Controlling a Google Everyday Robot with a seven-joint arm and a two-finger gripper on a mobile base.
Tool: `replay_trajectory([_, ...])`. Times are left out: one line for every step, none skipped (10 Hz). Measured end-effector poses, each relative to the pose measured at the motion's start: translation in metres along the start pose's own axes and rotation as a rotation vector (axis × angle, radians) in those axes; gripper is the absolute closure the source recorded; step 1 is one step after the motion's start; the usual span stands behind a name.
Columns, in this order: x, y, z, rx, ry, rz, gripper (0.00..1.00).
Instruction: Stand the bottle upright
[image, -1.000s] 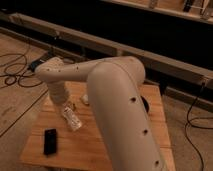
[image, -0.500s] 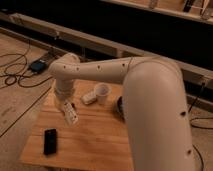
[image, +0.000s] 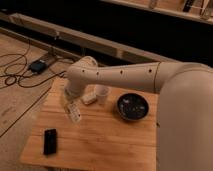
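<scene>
The gripper (image: 71, 101) hangs from the long white arm (image: 130, 76) over the left half of the wooden counter (image: 105, 145), pointing down and slightly tilted, its fingers drawn narrow together. The bottle (image: 90, 98) lies on its side on the counter, just to the right of the gripper and a little farther back, apart from the fingers. Its far end is right beside the white cup (image: 102, 93), which stands upright. To the right of the cup sits a dark bowl (image: 133, 107). A flat black phone (image: 50, 141) lies near the counter's near left corner. Cables (image: 15, 75) trail over the floor at far left
</scene>
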Motion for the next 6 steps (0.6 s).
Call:
replay_trajectory([-0.0006,0.001,0.0002,-0.001,0.0,-0.002,1.0])
replay_trajectory([-0.0014,0.0032,0.0007,-0.003,0.0,-0.005,1.0])
replay_trajectory([-0.0009,0.0021,0.0006,-0.002,0.001,-0.004,1.0])
replay_trajectory([-0.0009,0.0017,0.0001,-0.001,0.0,-0.002,1.0])
replay_trajectory([-0.0016,0.0028,0.0012,-0.003,-0.001,-0.005,1.0])
replay_trajectory([-0.0027,0.0023,0.0024,-0.003,-0.011,-0.008,1.0])
